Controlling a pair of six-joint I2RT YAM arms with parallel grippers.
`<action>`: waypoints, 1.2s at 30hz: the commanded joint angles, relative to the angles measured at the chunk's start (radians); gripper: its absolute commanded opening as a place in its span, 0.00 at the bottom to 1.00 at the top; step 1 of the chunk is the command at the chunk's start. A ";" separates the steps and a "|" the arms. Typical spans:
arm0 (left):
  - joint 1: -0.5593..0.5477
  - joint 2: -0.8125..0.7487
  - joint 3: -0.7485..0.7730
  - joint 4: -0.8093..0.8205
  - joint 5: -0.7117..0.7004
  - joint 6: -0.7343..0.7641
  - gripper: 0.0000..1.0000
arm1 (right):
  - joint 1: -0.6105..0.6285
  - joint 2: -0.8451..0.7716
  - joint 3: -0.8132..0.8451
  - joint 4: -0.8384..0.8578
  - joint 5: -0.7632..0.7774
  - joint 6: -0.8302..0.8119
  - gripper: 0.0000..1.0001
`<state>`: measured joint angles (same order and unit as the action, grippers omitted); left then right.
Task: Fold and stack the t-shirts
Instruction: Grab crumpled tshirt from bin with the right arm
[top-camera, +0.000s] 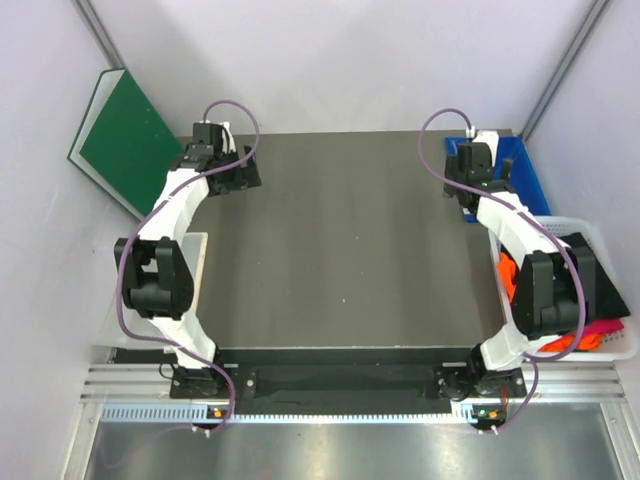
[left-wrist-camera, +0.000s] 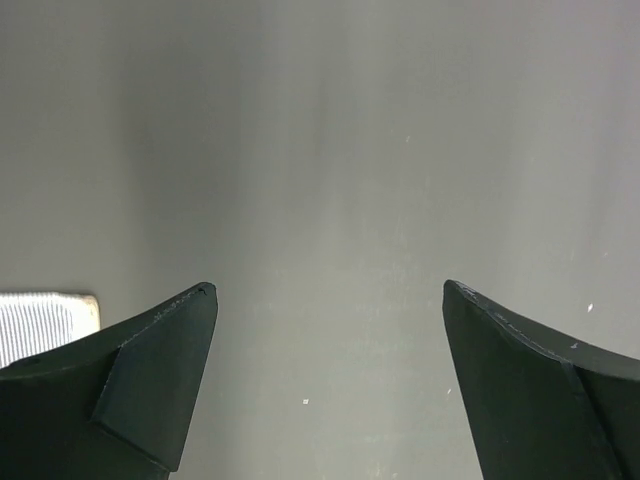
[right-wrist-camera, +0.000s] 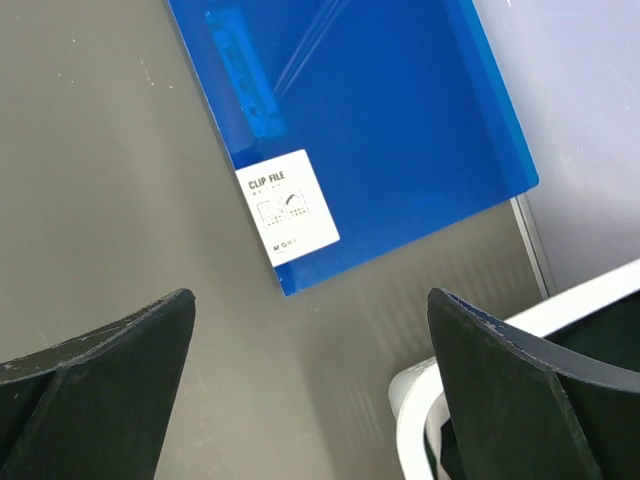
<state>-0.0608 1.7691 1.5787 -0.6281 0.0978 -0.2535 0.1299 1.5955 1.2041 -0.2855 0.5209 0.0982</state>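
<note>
In the basket (top-camera: 588, 222), t-shirts (top-camera: 508, 278), apart from right pincer (right-wrist-camera: 310, 298)

Open middle, crowded edges.
Worktop (top-camera: 350, 240) centre lies free; blue clip file (right-wrist-camera: 350, 110) far right, white basket (top-camera: 572, 222) along the right edge, green board (top-camera: 125, 140) leaning far left.

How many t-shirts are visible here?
3, all in the white basket at right: black t-shirt on top, orange t-shirt under the right arm, magenta t-shirt at the near end. More may be hidden.
</note>
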 joint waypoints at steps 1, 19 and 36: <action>0.001 -0.094 -0.042 0.053 0.003 -0.006 0.99 | 0.004 -0.069 0.020 -0.018 0.016 0.001 1.00; -0.007 -0.281 -0.364 -0.010 0.148 -0.082 0.99 | -0.249 -0.298 0.026 -0.522 0.093 0.304 1.00; -0.027 -0.209 -0.345 -0.041 0.275 -0.056 0.99 | -0.624 -0.488 -0.227 -0.750 -0.139 0.412 1.00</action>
<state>-0.0814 1.5612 1.1976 -0.6682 0.3237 -0.3084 -0.4572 1.0489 0.9874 -0.9863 0.4763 0.4538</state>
